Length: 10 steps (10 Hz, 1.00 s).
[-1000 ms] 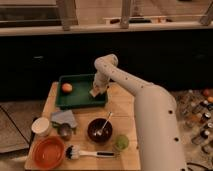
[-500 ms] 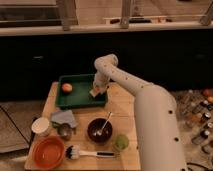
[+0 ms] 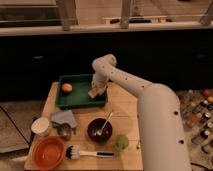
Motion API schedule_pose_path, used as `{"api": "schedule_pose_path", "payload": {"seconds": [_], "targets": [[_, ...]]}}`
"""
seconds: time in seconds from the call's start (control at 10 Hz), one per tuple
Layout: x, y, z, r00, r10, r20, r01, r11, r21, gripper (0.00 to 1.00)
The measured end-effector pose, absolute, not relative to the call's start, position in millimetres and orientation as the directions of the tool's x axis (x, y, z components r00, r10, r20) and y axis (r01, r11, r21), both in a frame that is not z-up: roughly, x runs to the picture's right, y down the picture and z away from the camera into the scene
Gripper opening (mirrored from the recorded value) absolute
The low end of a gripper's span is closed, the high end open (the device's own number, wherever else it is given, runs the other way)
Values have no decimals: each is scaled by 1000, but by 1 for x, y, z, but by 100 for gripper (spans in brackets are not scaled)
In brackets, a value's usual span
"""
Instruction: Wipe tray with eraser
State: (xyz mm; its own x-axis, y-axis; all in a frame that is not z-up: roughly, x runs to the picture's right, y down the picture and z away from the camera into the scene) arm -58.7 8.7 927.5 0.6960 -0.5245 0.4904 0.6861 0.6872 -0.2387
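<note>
Gripper at right end of tray, eraser just beneath

one hand over one tray, one eraser, two bowls, one brush

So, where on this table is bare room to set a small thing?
In the tray, between the orange fruit and the pincer, which sits at its right side by the eraser; the wood strip between tray and dark bowl. Front is crowded: cloth, orange bowl, brush.
</note>
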Motion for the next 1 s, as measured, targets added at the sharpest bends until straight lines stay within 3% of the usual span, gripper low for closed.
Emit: {"api": "schedule_pose_path", "payload": {"seconds": [0.2,0.6,0.8,1.0], "targets": [[-96,5,905,660,-565,496,718,669,-193,36],[-104,6,895,630,-590,505,740,654,-158,1],[-103,7,897,624,-588,514,744,649,-161,3],[-103,8,900,619,-585,523,749,641,-169,20]]}}
